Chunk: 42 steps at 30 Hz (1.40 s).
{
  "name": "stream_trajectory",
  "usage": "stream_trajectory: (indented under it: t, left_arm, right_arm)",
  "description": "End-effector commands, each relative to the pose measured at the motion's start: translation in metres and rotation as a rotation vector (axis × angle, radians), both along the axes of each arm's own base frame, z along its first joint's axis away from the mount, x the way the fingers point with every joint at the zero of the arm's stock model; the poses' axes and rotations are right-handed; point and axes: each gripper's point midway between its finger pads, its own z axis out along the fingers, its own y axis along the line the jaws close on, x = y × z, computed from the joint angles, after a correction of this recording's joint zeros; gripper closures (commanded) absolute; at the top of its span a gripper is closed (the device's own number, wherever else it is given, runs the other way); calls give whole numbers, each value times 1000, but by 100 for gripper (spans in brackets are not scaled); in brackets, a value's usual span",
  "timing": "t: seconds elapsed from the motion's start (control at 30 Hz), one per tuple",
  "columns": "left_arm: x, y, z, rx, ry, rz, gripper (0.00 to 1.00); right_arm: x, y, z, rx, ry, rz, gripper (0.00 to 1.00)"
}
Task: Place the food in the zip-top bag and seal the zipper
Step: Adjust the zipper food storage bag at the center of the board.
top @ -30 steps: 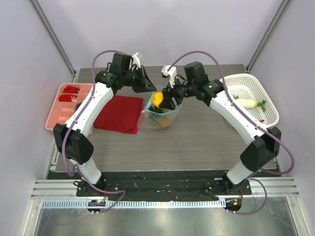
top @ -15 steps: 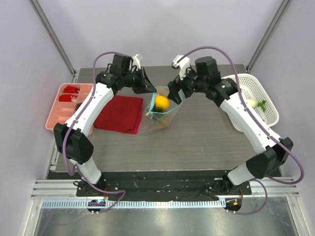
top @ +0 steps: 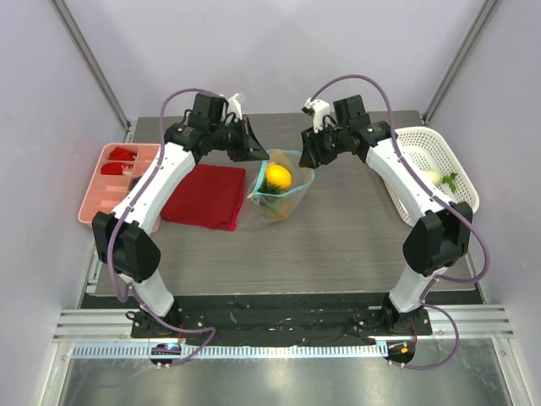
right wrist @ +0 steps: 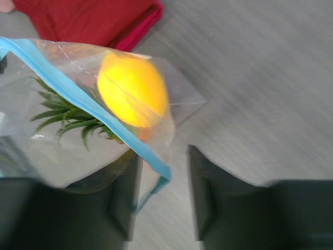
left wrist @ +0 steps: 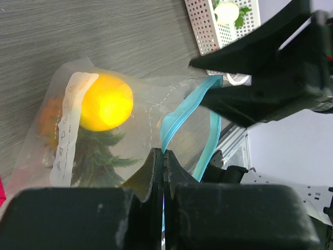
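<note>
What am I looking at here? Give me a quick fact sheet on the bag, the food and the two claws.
Bag: clear, mouth open
Inside it: orange, pineapple
Left gripper: shut on the teal zipper
Right gripper: open, bag corner between its fingers
Outside the bag: radish, in the white basket

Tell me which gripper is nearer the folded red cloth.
Left. The left gripper pinches the clear plastic bag's teal mouth beside the red cloth's corner; the right gripper sits across the bag, farther off.
</note>
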Motion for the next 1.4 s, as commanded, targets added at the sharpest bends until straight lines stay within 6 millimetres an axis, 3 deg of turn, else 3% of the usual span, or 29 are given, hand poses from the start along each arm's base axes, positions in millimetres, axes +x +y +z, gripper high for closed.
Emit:
stream_trajectory:
  t: [0.0,0.03,0.1,0.2,0.27,0.3,0.4,0.47,0.53,0.57,0.63,0.77,0.87,1.0,1.1,1.2,1.27,1.37]
  left_arm:
    - [-8,4,18,-12,-59,-31,100]
    - [-9,4,17,-8,-62,-31,100]
    - [-8,8,15,11,-76,-28,100]
    - [-7,11,8,43,-93,-27,100]
    - [-5,14,3,58,-98,-21,100]
    - [-5,13,0,67,-107,-33,100]
    - [-4,13,-4,78,-113,-46,100]
    - [-5,12,-6,85,-117,-59,100]
    - [-4,13,-17,111,-98,-61,100]
    - [-6,13,-23,118,-80,-68,100]
    - [-6,13,-38,145,-50,-75,100]
    - [-13,13,-70,202,46,-100,100]
    - [-15,15,-83,224,80,-104,100]
    - [-16,16,-63,203,33,-113,100]
    - [-17,22,-26,148,-59,-109,100]
    - [-29,26,8,106,-140,-130,100]
    - [-40,26,24,80,-169,-146,100]
    - [-54,25,30,82,-152,-178,100]
  right_arm:
    - [-13,16,11,82,39,67,71]
    - [-14,14,10,74,43,62,99]
    - [-12,12,22,74,19,45,99]
    - [-11,9,74,105,-99,28,99]
    - [-18,12,104,134,-138,34,99]
    - [-20,15,130,153,-192,43,99]
    - [-47,34,150,157,-216,101,99]
    - [-73,53,139,102,-230,174,99]
    - [-82,58,117,15,-250,199,99]
    - [-85,60,85,-42,-201,198,99]
    - [-86,61,62,-79,-154,198,99]
    - [-88,71,49,-115,-160,224,99]
    - [-92,80,50,-142,-195,249,99]
    - [-74,70,88,-105,-276,184,99]
    - [-74,55,117,-47,-300,149,99]
    - [-78,43,116,-57,-304,143,99]
    - [-74,34,97,-69,-252,122,99]
    - [-69,28,86,-7,-143,102,99]
